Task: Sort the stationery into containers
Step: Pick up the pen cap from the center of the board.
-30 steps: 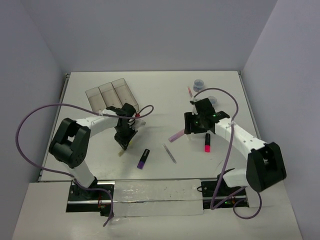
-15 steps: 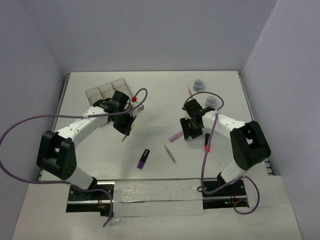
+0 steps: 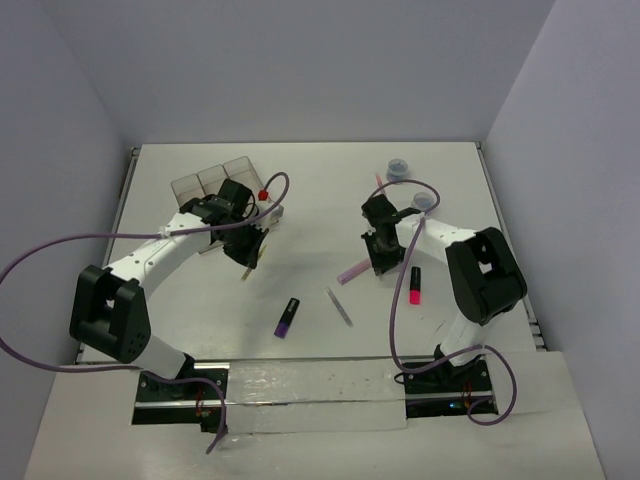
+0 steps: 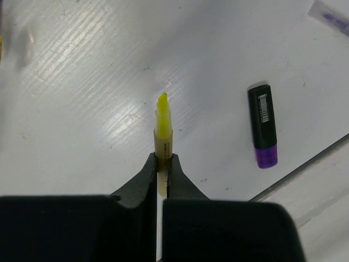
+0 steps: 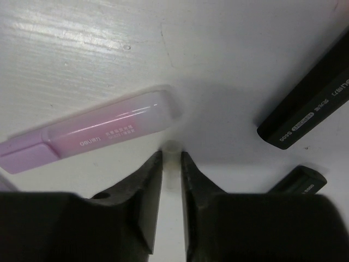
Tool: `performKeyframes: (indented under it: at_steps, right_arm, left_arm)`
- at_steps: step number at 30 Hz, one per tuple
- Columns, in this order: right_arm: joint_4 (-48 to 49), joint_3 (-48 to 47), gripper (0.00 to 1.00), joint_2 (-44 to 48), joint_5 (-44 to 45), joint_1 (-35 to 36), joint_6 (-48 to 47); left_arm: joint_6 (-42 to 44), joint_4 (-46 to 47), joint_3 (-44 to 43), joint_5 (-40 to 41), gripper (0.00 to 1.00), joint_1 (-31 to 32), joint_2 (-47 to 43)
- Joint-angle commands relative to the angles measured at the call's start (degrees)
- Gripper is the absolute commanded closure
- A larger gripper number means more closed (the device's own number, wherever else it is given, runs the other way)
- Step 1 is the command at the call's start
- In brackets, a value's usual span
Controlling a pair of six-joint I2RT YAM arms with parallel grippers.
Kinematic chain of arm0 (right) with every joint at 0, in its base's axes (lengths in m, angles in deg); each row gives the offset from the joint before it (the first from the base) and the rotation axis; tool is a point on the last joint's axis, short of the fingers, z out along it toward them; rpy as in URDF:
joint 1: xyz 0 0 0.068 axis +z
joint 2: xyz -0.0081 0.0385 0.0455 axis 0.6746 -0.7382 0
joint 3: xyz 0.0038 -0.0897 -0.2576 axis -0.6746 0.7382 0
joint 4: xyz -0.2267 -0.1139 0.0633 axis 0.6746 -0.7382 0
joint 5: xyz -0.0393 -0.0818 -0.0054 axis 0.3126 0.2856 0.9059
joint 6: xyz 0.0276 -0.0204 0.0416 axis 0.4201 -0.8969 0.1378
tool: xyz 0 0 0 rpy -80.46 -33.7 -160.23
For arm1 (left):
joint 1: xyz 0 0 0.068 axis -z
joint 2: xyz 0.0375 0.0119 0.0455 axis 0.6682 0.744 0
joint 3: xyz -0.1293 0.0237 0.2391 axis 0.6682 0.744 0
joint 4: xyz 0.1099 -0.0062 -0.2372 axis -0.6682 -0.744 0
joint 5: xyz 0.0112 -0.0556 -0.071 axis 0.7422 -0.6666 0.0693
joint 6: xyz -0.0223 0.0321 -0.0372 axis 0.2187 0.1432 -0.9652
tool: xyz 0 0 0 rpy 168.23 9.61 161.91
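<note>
My left gripper [image 3: 246, 247] [image 4: 163, 166] is shut on a thin yellow stick [image 4: 163, 128] and holds it above the table, just in front of the three joined smoky bins [image 3: 213, 180]. A purple marker [image 3: 288, 317] [image 4: 263, 128] and a thin grey stick [image 3: 339, 306] lie on the table between the arms. My right gripper [image 3: 381, 256] [image 5: 172, 158] is low over the table with its jaws closing on a pale thin stick end. A lilac marker [image 3: 352, 272] [image 5: 92, 136] lies just left of it, and a pink-red marker [image 3: 414, 286] to its right.
An orange-red marker [image 3: 263, 195] sits by the bins' right end. Two grey-blue rolls [image 3: 398, 168] [image 3: 425, 201] stand at the back right, with a pink stick [image 3: 378, 180] beside them. A black marker body [image 5: 305, 109] lies right of my right fingers.
</note>
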Motion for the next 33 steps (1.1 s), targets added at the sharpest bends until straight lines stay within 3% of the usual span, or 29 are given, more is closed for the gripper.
performKeyframes:
  at_steps: [1,5,12,16,19,21,23,27,33]
  right_arm:
    - [-0.5,-2.3,0.84,-0.7,1.1,0.4,-0.8]
    - [-0.5,-0.7,1.00,1.7,-0.5,0.5,-1.1]
    - [-1.6,-1.1,1.00,7.7,0.8,1.0,-2.5]
    - [1.7,-1.3,1.00,19.1,5.7,2.2,-7.4]
    - [11.4,-0.3,1.00,27.0,6.6,2.9,-13.0]
    - [19.1,1.8,1.00,29.6,6.1,3.4,-17.1]
    - [30.5,5.7,1.00,34.7,5.4,4.3,-24.2]
    - [53.3,12.9,1.00,41.7,0.7,7.2,-40.5]
    - [61.5,14.6,1.00,45.4,-9.1,11.5,-61.2]
  left_arm:
    - [-0.2,0.8,-0.1,-1.4,1.00,-0.4,-1.8]
    - [0.1,1.0,0.0,-1.4,1.00,-0.4,-2.0]
    - [2.3,1.5,-1.8,2.7,1.00,-0.4,-2.9]
    - [10.5,0.7,-6.2,13.8,1.00,-0.2,-5.7]
    - [26.0,4.1,-9.7,23.5,1.00,0.1,-11.0]
    - [31.2,8.0,-10.2,26.7,1.00,0.4,-13.9]
    - [41.2,13.4,-9.4,29.7,1.00,0.5,-17.4]
    - [50.5,28.6,-5.2,32.8,1.00,1.2,-24.6]
    - [59.1,40.0,6.0,39.1,1.00,4.7,-32.8]
